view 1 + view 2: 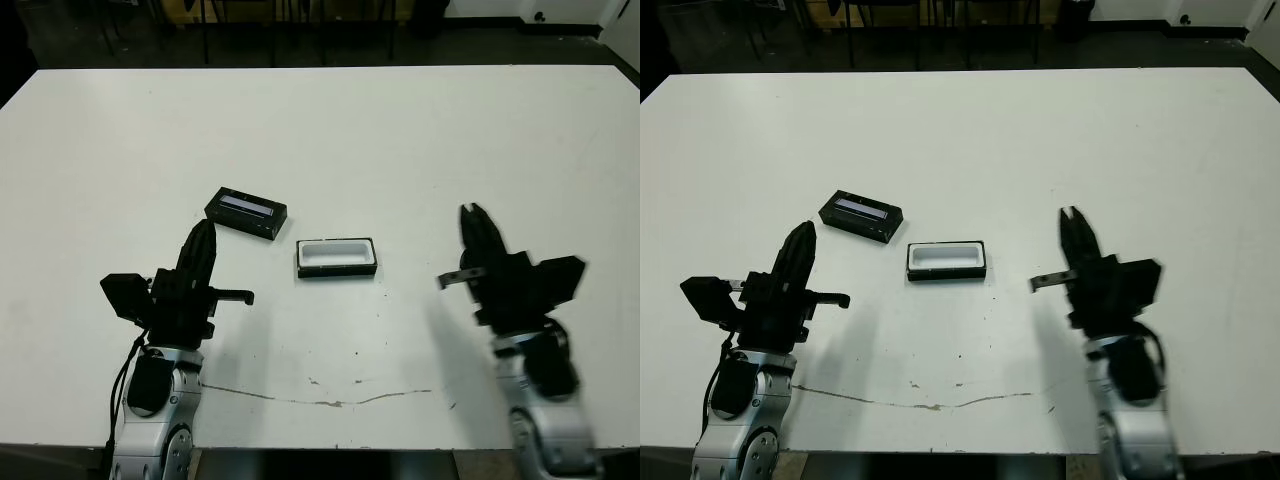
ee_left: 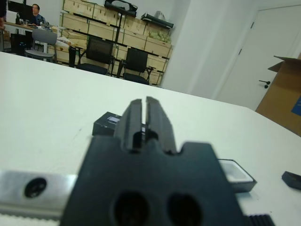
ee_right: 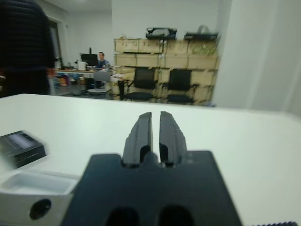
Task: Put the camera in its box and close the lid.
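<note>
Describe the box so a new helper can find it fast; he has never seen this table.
On the white table, look near the middle, between the left gripper and the right gripper. There lies the box, a small shallow black rectangular tray with a white lining. Its neighbour, a black rectangular block with a pale strip on top, is closed; only the box shows an open white hollow.

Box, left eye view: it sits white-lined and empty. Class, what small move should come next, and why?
Probably reach the left gripper toward the black strip-topped piece: it lies just ahead of that shut, empty gripper, outside the box.
</note>
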